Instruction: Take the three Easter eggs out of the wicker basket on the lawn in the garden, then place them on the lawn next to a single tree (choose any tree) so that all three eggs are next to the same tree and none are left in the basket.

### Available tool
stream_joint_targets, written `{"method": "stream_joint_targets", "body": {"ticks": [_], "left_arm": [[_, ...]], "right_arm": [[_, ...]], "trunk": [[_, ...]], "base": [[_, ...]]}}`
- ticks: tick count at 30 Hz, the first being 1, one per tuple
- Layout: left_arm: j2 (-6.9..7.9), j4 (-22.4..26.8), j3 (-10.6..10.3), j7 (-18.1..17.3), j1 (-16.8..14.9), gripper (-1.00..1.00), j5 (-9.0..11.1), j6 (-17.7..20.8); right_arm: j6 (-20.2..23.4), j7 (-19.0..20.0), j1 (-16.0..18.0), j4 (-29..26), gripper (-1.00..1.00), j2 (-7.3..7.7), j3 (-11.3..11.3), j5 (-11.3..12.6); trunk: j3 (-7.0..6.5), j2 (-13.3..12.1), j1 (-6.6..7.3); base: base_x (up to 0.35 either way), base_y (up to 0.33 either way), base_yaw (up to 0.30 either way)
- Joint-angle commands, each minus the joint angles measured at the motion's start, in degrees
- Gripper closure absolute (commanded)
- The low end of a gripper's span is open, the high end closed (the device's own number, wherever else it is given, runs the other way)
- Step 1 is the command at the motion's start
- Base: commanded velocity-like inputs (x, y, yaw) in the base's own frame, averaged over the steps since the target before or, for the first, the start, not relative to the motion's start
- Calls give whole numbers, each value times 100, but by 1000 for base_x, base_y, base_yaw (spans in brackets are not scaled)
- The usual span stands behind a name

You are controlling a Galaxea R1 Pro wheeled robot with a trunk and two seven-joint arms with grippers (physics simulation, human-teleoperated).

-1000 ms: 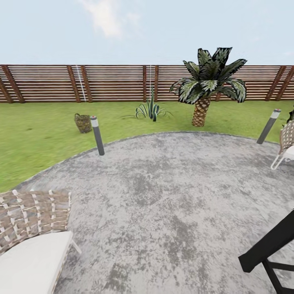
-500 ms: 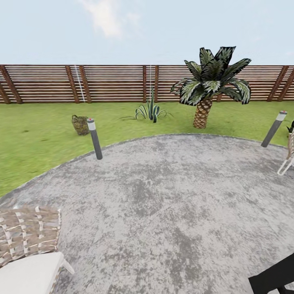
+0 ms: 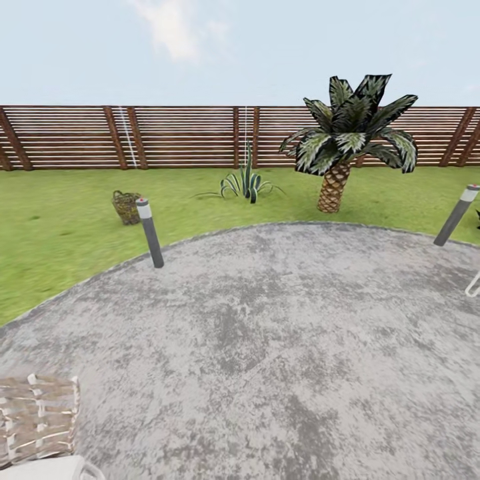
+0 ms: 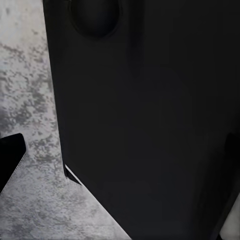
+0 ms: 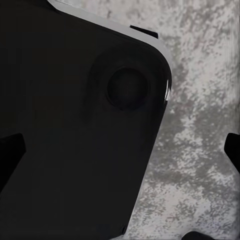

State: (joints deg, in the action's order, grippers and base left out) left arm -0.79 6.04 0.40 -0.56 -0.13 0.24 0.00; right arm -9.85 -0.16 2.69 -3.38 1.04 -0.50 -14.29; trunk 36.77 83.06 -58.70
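From my remote station, I can read no text, label, brand, number or sign anywhere: none on the slatted fence [image 3: 187, 137], none on the bollard lights [image 3: 149, 233], none on the dark robot body [image 4: 150, 120] close to both wrist cameras.

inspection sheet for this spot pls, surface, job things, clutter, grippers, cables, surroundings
surface: round grey stone patio underfoot, lawn beyond its edge
job's things: wicker basket on the lawn, partly behind a bollard light; eggs too small to tell
clutter: woven chair at the near left, second bollard at the right
grippers: dark fingertips at the wrist views' edges, state unclear
cables: nothing seen
surroundings: slatted wooden fence, palm, spiky plant, sky above
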Motion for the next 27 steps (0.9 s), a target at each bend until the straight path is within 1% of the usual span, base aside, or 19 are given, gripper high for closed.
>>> {"method": "stream_joint_targets", "body": {"ticks": [1, 27], "left_arm": [[0, 2, 4, -6, -3, -100, 2, 0], [0, 2, 1, -6, -4, -100, 2, 0]], "right_arm": [[-17, -2, 3, 4, -100, 1, -3, -21], [-17, -2, 3, 4, -100, -7, -3, -21]], "trunk": [[5, 2, -3], [5, 2, -3]], "base": [[339, 0, 0], [339, 0, 0]]}}
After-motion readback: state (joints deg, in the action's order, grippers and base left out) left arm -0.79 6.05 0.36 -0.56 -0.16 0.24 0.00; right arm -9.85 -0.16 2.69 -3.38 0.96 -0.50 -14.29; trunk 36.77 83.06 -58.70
